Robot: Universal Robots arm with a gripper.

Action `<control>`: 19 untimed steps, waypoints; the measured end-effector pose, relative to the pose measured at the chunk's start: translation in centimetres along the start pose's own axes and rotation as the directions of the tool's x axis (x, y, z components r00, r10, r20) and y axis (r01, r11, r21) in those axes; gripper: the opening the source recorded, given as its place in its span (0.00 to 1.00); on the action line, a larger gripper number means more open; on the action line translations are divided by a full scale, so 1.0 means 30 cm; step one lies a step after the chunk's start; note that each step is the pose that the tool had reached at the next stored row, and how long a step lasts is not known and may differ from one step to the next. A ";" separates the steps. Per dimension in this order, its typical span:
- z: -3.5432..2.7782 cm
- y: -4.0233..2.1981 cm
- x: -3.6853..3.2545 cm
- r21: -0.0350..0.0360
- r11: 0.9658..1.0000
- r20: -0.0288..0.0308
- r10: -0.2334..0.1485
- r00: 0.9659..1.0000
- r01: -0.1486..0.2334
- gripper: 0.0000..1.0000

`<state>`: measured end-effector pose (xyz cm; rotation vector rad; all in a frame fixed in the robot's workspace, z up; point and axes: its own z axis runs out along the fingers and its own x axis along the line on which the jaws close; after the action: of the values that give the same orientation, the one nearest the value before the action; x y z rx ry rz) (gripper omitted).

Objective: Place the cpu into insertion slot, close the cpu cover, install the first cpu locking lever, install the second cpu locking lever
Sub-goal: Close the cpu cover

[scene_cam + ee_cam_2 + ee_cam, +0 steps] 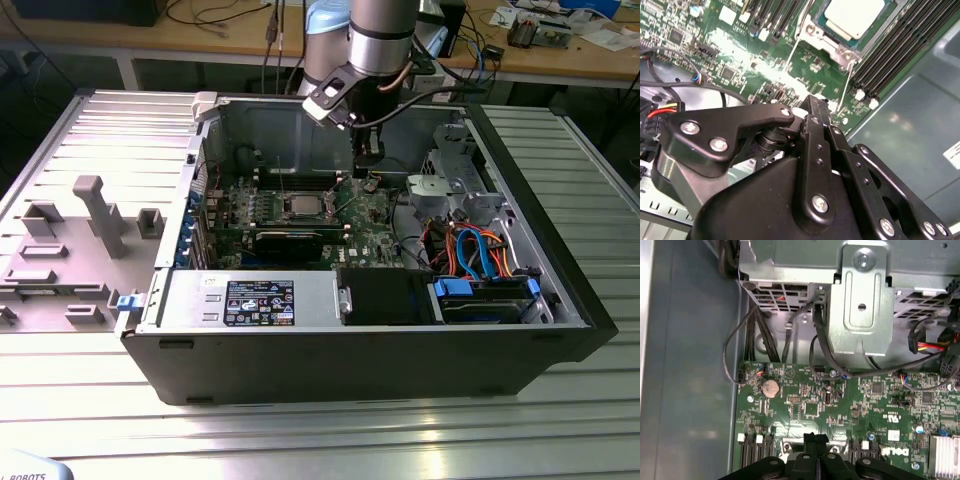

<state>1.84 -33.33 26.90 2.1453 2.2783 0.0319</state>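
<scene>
Grey ribbed metal forms the surface (pixel 300 440). At the exterior view's left a grey side panel (pixel 120 140) lies flat on it, its left edge cut off by the picture's border. Beside it sits the open black computer case (pixel 570 310), where the power supply (pixel 250 300) hides the near edge of the green motherboard (pixel 378 210). On the board's left half the cpu (pixel 303 205) lies in the insertion slot (pixel 845 53), silver top up. The chip covers the slot's dark centre, leaving only the metal rim in sight. The cpu cover (pixel 815 31) frames the chip, though where cover ends and rim begins is hard to make out. A thin wire lever (pixel 791 56) and a second wire lever (pixel 846 85) run out from the socket; I cannot tell whether either is hooked down. Right of the chip the gripper (pixel 370 168) hangs over the board, apart from the cpu. Its fingers (pixel 810 445) are pressed together with nothing visible between them, and its black linkage blocks much of the board in the second wrist view. Further right stand the metal drive cage (pixel 445 180) and orange and blue cables (pixel 475 250), whose ends cannot be traced.
</scene>
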 end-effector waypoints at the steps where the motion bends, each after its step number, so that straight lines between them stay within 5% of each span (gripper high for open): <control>1: 0.003 0.015 -0.001 0.007 1.000 0.000 0.000 1.000 0.000 0.11; 5: 0.009 0.064 -0.004 0.037 0.999 -0.002 -0.002 1.000 0.002 0.11; 12: 0.051 0.069 -0.025 0.038 0.999 -0.003 -0.012 1.000 0.012 0.11; 19: 0.056 0.052 -0.025 0.039 0.999 -0.002 -0.012 1.000 0.012 0.11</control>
<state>3.47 -33.98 25.26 2.1500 2.3122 -0.0099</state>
